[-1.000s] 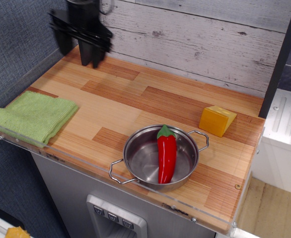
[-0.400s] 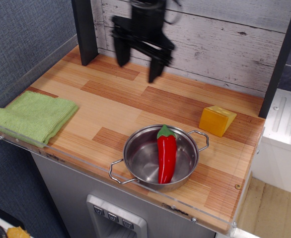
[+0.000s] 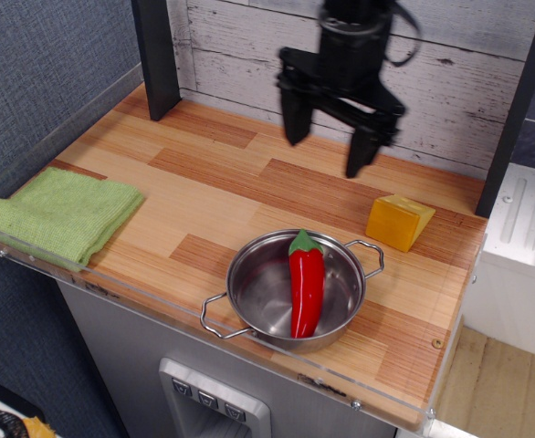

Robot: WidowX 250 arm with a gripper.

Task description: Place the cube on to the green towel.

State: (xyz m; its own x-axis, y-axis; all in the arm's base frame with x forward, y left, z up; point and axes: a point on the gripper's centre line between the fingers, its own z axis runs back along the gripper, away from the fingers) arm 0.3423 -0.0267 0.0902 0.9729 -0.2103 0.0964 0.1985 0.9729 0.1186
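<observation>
Presently the wooden counter carries the green towel at its left end and the cube far right, well apart. Approach should centre over the cube, then descend squarely astride it. The gripper hangs above, jaws spread wide, holding nothing, touching nothing.

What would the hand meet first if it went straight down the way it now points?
Probably bare wooden tabletop: the open hand hangs left of the cube, though depth is unclear.
</observation>
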